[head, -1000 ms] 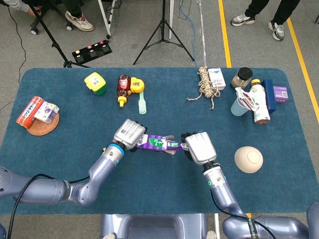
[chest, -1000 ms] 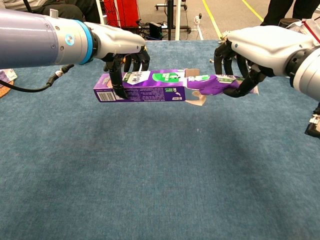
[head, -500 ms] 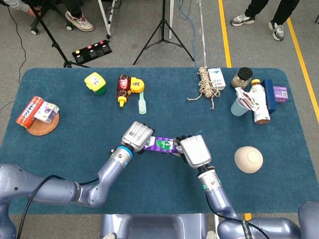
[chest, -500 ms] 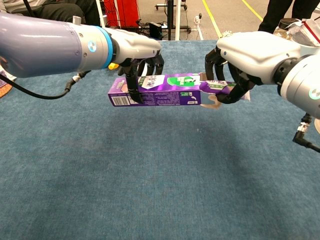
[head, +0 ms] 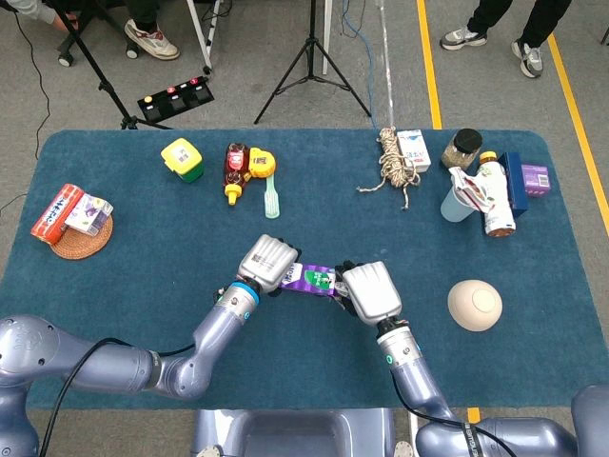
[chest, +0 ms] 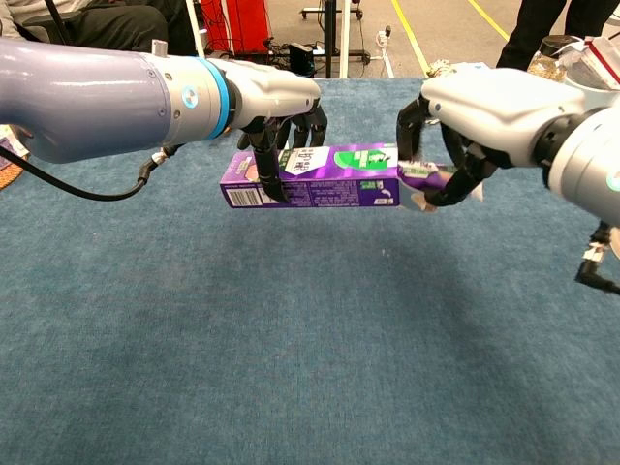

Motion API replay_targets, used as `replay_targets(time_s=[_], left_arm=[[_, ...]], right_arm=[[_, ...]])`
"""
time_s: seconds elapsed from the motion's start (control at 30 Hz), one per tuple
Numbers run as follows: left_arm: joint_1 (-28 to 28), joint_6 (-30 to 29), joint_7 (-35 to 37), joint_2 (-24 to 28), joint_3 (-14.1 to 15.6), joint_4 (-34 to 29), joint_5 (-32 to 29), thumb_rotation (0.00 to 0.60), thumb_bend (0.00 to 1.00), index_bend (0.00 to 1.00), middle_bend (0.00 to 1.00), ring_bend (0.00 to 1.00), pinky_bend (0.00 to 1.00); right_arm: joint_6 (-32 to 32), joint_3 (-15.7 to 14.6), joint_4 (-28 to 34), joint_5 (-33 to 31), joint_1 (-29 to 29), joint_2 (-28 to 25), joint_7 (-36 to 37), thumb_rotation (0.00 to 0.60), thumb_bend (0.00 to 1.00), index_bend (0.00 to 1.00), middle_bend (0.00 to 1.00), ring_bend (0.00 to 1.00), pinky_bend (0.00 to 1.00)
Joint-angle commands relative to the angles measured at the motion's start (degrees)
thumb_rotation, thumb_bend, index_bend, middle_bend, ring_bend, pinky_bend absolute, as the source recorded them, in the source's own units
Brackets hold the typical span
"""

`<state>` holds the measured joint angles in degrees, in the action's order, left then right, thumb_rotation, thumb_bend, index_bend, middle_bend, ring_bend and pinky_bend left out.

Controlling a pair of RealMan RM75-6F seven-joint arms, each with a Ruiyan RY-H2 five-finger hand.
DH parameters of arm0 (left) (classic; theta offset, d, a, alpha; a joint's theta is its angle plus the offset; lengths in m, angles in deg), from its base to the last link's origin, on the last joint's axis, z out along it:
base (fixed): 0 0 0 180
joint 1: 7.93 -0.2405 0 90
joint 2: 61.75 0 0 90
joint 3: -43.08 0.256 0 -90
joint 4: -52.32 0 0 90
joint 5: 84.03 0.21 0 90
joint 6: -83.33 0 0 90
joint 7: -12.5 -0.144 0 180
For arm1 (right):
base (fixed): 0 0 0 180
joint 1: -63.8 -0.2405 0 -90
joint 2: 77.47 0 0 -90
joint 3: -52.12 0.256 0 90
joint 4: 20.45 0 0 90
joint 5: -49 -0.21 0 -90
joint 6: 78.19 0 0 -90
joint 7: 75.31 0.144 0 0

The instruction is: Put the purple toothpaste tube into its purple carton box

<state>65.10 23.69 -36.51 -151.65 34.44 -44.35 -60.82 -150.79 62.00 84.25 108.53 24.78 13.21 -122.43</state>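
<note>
Both hands are working above the blue worktop with the job nearly closed out. The left hand grasps the purple carton near its sealed end, dark fingers wrapped over the top and front faces, holding it level and clear of the cloth. The right hand pinches the tail of the purple toothpaste tube just beside the carton's open mouth.

Compared with a second ago, much more of the tube has gone inside: then a long stretch of it lay bare between the two hands, now only a short stub shows and the hands have drawn close together. The carton has also been carried a little toward the right hand. My judgement is that one last short push, then tucking the flap, is what remains.

The carton is stiff printed card, a long rectangular box with sharp edges and a barcode on its front face. The tube looks soft and glossy, flattening toward its crimped end. The flap at the mouth seems to hang loose under the tube, though the right hand's fingers hide most of it. The cloth below is a napped blue felt.
</note>
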Motion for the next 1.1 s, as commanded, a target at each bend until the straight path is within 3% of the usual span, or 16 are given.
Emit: replay_targets(time_s=[0.03,0.13,0.47,0.8,1.1], left_arm=[[-0.6,0.8,1.3,0.0,0.0,0.7,1.0,0.6,0.21,0.51,0.43,0.35,0.62],[-1.5,2.2,3.5,-0.3,0.1,2.1,2.8,0.6,0.21,0.51,0.43,0.35,0.62],[-4.8,5.6,11.2,-0.5,0.2,5.5,9.1,0.6,0.22,0.51,0.43,0.35,0.62],[-8.3,10.3,19.7,-2.3,0.9,10.4,14.9,0.6,0.25,0.53,0.49,0.42,0.69],[-15.9,11.6,43.4,-5.2,-2.4,15.8,32.8,0.6,0.27,0.58,0.54,0.46,0.71]], right_arm=[[-0.7,0.2,2.0,1.0,0.2,-1.3,-0.1,0.6,0.18,0.0,0.01,0.02,0.3],[-1.7,0.4,3.1,2.6,0.4,-1.9,0.6,0.6,0.17,0.0,0.0,0.0,0.23],[-6.7,3.7,3.1,4.7,2.0,-3.2,3.3,0.6,0.18,0.0,0.0,0.0,0.23],[-5.8,5.1,0.2,1.8,3.2,-6.2,6.3,0.6,0.19,0.0,0.0,0.0,0.23],[-5.5,5.4,-3.7,0.4,3.3,-5.6,7.2,0.6,0.19,0.0,0.0,0.0,0.24]])
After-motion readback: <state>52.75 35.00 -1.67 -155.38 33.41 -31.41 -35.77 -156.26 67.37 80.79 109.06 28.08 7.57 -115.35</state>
